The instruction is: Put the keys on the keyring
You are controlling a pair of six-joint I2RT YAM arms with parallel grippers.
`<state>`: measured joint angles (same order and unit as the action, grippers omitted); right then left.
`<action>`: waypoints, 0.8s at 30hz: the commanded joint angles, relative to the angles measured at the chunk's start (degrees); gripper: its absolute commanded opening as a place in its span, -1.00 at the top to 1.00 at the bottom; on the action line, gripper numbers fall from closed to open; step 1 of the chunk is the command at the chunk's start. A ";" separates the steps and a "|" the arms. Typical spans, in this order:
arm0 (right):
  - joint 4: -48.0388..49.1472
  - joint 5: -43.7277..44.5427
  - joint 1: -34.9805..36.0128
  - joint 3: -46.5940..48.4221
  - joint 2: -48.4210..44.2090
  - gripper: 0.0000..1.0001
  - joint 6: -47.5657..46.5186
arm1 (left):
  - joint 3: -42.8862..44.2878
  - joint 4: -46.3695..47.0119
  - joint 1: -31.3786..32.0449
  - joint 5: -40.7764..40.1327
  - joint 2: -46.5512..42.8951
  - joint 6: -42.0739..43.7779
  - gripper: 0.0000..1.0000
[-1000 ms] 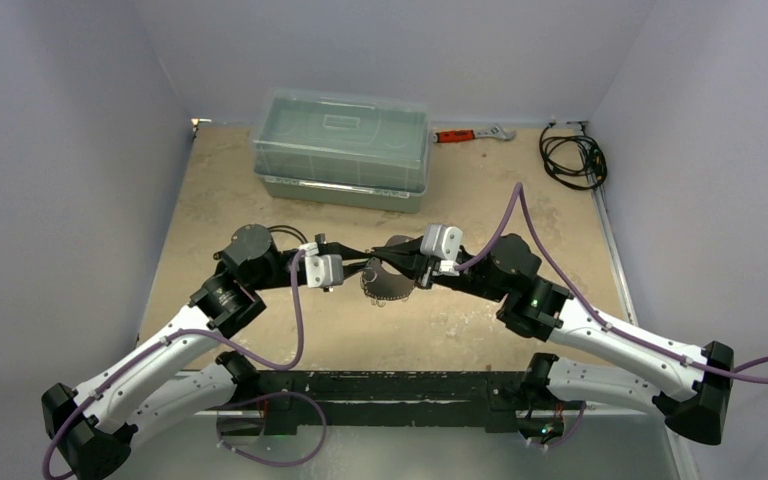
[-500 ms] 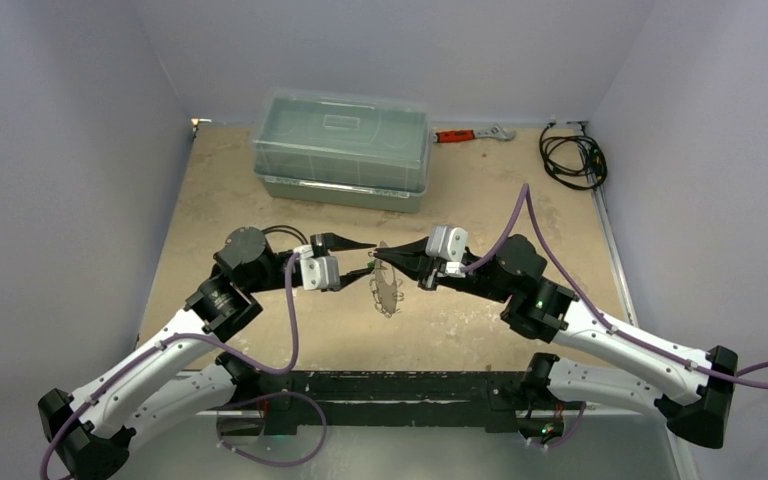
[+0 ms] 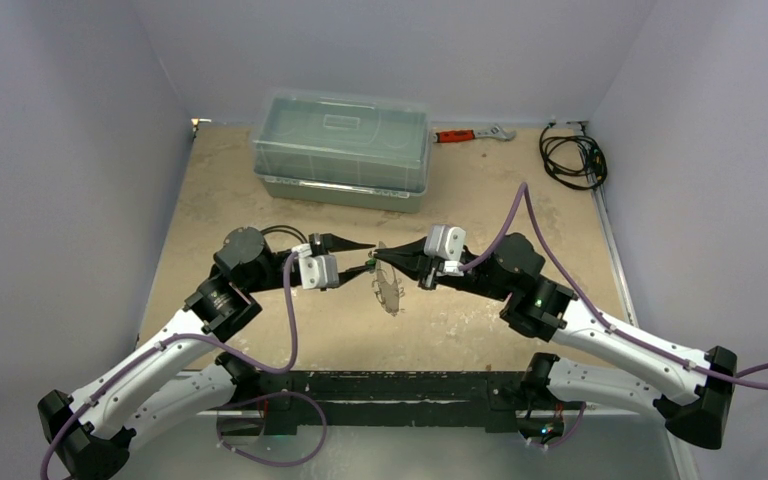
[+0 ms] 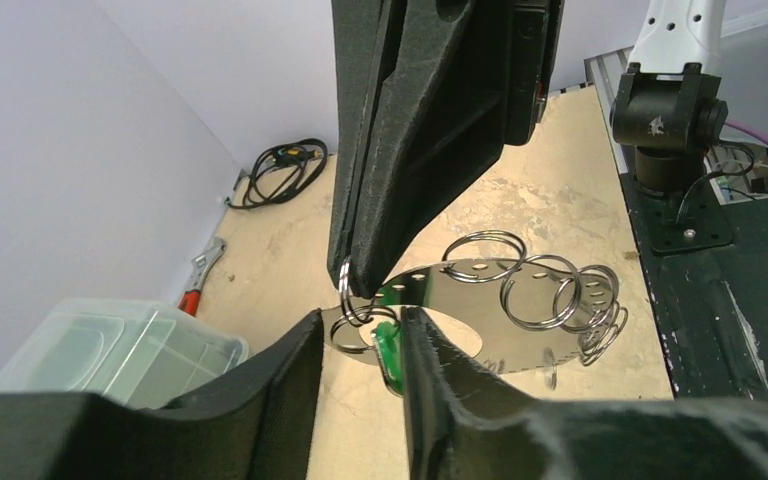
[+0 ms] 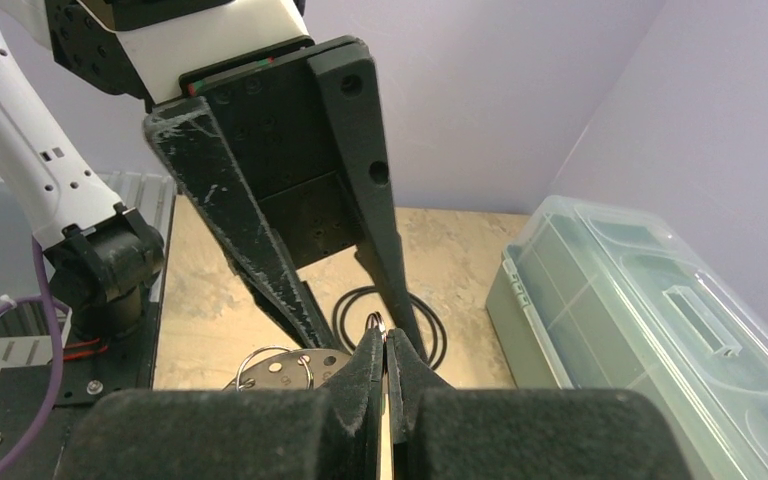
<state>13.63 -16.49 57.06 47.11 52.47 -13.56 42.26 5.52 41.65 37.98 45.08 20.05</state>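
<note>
My right gripper (image 3: 378, 257) is shut on a thin wire ring (image 4: 346, 290) of the keyring, held above the table's middle. From that ring hangs the shiny oval tag (image 4: 500, 345) with several more wire rings along its edge; from above the tag (image 3: 390, 292) shows nearly edge-on. Facing it tip to tip, my left gripper (image 4: 362, 318) stands open around the tag's near end. A green-headed key (image 4: 388, 352) lies against the inner face of its right finger, and the left finger is apart from it. The green key (image 3: 369, 265) also shows from above. No other keys show.
A clear lidded box (image 3: 342, 148) stands at the back of the table. A red-handled wrench (image 3: 457, 135) lies to its right, and a coiled black cable (image 3: 572, 158) is in the back right corner. A black cable loop (image 5: 338, 315) lies on the table beneath the grippers.
My left gripper has opened and drawn back slightly to the left. The tag swung from lying flat to hanging edge-on under the right gripper, and the green key now shows at the left fingertips.
</note>
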 commanded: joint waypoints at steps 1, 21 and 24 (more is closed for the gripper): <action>0.26 0.14 -0.95 0.34 -0.31 1.00 -0.93 | 0.10 2.63 -0.03 1.46 -1.25 -0.72 0.23; -2.26 -2.64 -1.69 2.79 -0.59 1.00 -1.52 | 1.07 -2.24 -0.94 2.63 -3.17 3.35 0.23; -2.58 -3.89 -1.69 3.19 -0.46 1.00 -1.39 | 0.99 -1.65 -0.97 2.32 -2.63 2.69 0.16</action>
<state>9.82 -17.78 55.68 47.11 52.49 -14.61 42.26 2.83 40.99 40.05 42.00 22.28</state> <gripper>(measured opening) 0.007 0.409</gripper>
